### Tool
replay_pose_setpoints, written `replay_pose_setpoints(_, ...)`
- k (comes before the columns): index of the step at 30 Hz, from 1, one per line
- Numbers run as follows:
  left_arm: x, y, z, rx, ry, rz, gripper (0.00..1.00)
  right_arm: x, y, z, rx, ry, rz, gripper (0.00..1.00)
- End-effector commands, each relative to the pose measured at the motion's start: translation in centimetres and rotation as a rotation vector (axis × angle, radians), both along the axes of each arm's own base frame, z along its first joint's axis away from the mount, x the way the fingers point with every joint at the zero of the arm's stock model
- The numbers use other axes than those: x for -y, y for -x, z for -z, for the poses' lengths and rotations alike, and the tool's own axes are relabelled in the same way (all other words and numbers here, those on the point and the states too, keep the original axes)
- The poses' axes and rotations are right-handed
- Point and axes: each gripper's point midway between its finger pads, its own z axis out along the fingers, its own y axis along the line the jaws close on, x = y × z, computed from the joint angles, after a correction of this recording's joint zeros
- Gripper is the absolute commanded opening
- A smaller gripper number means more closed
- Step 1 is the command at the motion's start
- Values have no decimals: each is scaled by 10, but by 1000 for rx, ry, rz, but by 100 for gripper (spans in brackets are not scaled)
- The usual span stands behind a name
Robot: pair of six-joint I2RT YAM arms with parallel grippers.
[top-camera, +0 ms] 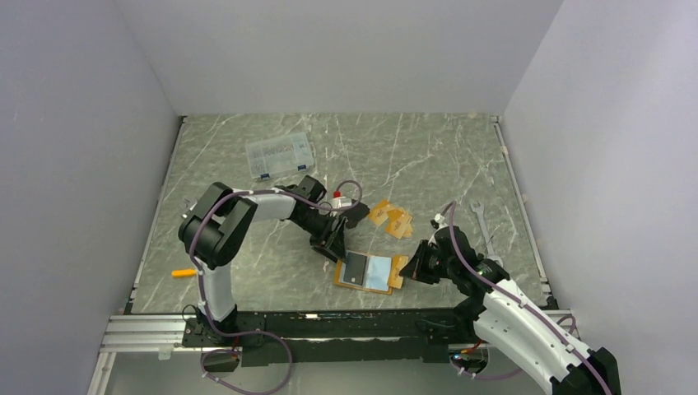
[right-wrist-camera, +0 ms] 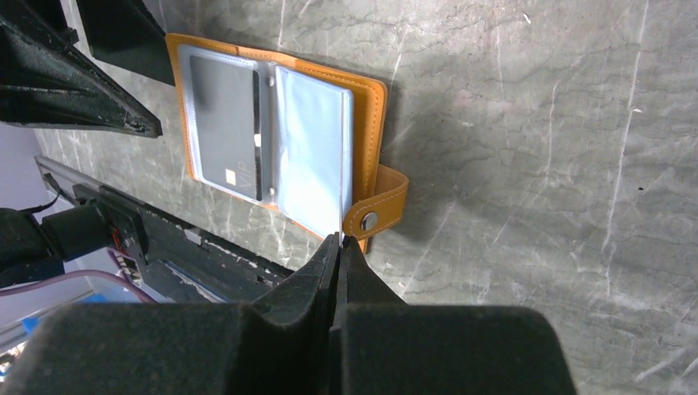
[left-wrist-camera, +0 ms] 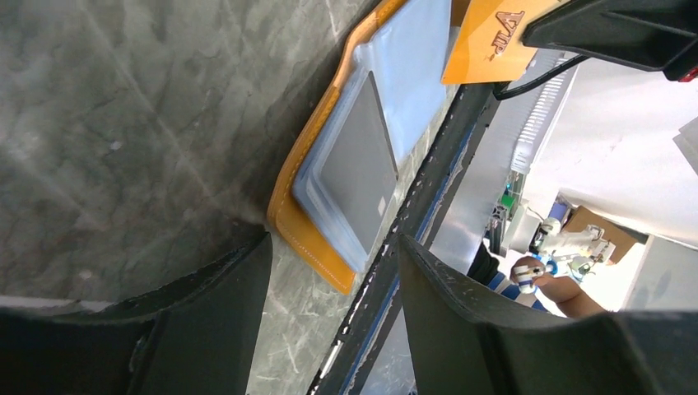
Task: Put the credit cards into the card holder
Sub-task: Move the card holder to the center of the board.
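The card holder (top-camera: pixel 387 285) lies open near the table's front edge, orange with pale blue-grey sleeves (right-wrist-camera: pixel 309 140). A dark grey credit card (right-wrist-camera: pixel 224 123) sits in its left sleeve (left-wrist-camera: pixel 358 177). Several orange credit cards (top-camera: pixel 393 219) lie loose behind it. My left gripper (top-camera: pixel 333 245) hovers open and empty at the holder's left corner (left-wrist-camera: pixel 333 247). My right gripper (right-wrist-camera: pixel 337 240) is shut on an orange credit card, next to the snap tab (right-wrist-camera: pixel 374 216). An orange piece marked VIP (left-wrist-camera: pixel 494 41) shows at the holder's far end; it is the card in my right gripper.
A clear plastic compartment box (top-camera: pixel 280 155) stands at the back left. A wrench (top-camera: pixel 481 222) lies at the right, a small orange object (top-camera: pixel 183 271) at the front left. The black rail (left-wrist-camera: pixel 428 214) runs close in front of the holder's front edge.
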Motion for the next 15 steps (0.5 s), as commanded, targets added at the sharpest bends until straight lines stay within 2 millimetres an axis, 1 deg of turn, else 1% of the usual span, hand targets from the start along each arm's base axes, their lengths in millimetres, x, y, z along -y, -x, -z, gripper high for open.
replay_pose_setpoints(1, 12, 6, -4, 29, 29, 42, 63, -3, 0, 0, 2, -31, 15, 0)
replay_pose_setpoints(6, 19, 13, -5, 23, 34, 73, 61, -3, 1, 3, 0, -42, 26, 0)
replay_pose_setpoints(8, 18, 12, -3, 19, 28, 71, 57, -3, 2, 5, -6, -42, 27, 0)
replay_pose_setpoints(10, 17, 11, -2, 27, 18, 71, 51, -2, 3, 5, -1, -46, 30, 0)
replay_pose_setpoints(12, 16, 9, -1, 41, 5, 64, 44, -2, 1, 0, 21, -51, 31, 0)
replay_pose_setpoints(15, 13, 6, -2, 72, -17, 55, 39, -6, -2, -12, 60, -90, 21, 0)
